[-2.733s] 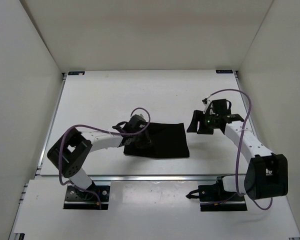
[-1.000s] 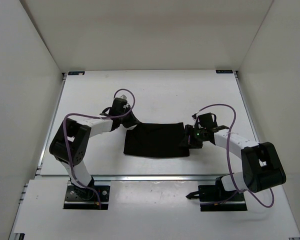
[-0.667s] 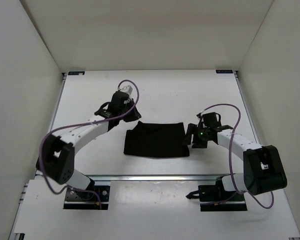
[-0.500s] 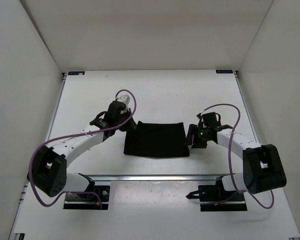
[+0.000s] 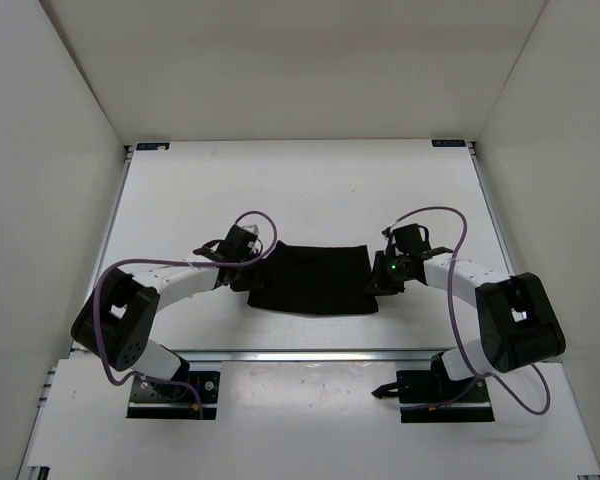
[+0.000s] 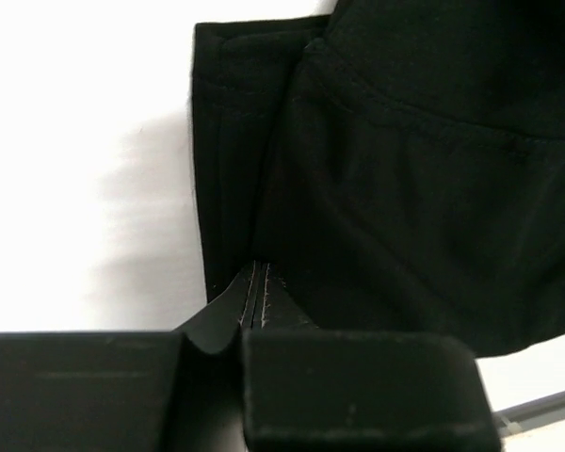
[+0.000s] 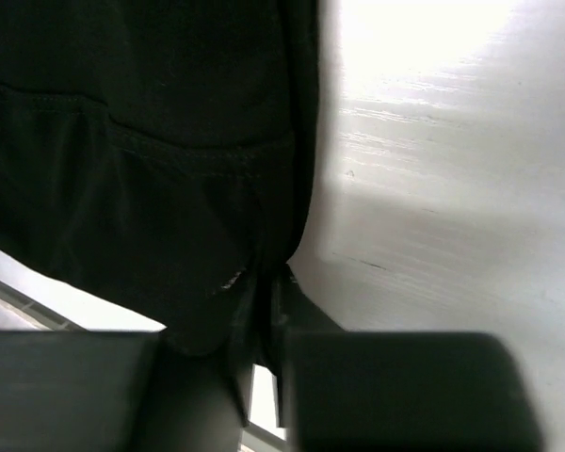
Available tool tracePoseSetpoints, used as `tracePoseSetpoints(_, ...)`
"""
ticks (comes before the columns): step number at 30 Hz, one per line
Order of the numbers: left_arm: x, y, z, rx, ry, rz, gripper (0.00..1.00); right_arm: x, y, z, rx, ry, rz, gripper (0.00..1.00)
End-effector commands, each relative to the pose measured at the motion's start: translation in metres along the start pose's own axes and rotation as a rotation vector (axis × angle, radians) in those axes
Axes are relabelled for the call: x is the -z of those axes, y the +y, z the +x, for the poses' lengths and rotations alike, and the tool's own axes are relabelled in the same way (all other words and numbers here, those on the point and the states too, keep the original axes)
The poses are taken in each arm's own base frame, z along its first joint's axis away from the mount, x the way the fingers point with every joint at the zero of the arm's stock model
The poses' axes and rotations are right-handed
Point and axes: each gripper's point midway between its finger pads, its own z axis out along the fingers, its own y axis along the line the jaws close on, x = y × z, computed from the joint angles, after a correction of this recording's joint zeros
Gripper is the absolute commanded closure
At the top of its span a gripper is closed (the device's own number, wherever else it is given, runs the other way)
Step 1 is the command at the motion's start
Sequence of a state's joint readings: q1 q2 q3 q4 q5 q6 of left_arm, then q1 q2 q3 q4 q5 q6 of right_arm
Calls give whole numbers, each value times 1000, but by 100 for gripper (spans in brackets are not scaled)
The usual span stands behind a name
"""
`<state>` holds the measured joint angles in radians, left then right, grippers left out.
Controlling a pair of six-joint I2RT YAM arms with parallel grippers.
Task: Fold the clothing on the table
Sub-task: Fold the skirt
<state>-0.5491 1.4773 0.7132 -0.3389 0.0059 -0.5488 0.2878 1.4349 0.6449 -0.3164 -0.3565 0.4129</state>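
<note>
Clothing [image 5: 315, 278] lies as one dark folded rectangle on the near middle of the white desk [image 5: 310, 190], between the two arms, in the same place and shape as half a second ago.

What differs is the arms. The left pincer [image 5: 254, 270], which stood by the garment's far left corner, has dropped nearer and now sits against the left edge. In its wrist view its jaws are pressed together, tips [image 6: 254, 282] touching the fabric's edge. I cannot tell whether any cloth is caught between them.

The right pincer [image 5: 379, 279], just beside the right edge before, has moved onto it. In its wrist view the jaws are drawn almost together, tips [image 7: 264, 292] on the hem, apparently pinching it.

Count: one garment, one desk, two arms, two pincers.
</note>
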Motion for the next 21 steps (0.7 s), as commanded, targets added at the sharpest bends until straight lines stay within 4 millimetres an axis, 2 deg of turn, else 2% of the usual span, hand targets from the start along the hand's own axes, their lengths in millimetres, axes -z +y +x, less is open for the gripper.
tracePoseSetpoints(1,-7,-3,-9,-36,-5,-13,100,-7,-10,11,-8,37,52,97)
tracePoseSetpoints(2,-10,-2,-4,-43,17,-20,100,-7,-12,11,-22,40,59,100)
tracePoseSetpoints(6,-16,-4,1,-57,42,-25,100,1,-10,-5,1,24,82,100)
tracePoseSetpoints(8,-19,-9,6,-71,60,-13,100,11,-5,-28,31,-21,85,100)
tracePoseSetpoints(9,-20,-12,8,-74,71,-1,100,16,-5,-30,26,-22,92,99)
tracePoseSetpoints(11,-21,-21,11,-85,91,23,100,28,4,-55,58,-69,91,100)
tracePoseSetpoints(12,-23,-26,11,-92,99,44,100,32,6,-58,63,-72,94,100)
tracePoseSetpoints(15,-24,-44,14,-119,126,90,100,54,26,-100,133,-139,106,100)
tracePoseSetpoints(16,-25,-51,16,-123,144,108,100,57,34,-100,153,-123,101,100)
tracePoseSetpoints(17,-24,-60,11,-125,138,135,100,64,48,-113,196,-152,100,100)
tracePoseSetpoints(18,-23,-66,13,-125,153,154,100,69,54,-121,220,-153,115,100)
tracePoseSetpoints(19,-25,-74,12,-141,159,171,100,65,58,-116,241,-123,124,100)
tracePoseSetpoints(20,-23,-80,4,-133,144,186,100,70,70,-120,270,-124,123,99)
tracePoseSetpoints(21,-25,-82,6,-135,159,191,100,71,78,-129,278,-141,121,100)
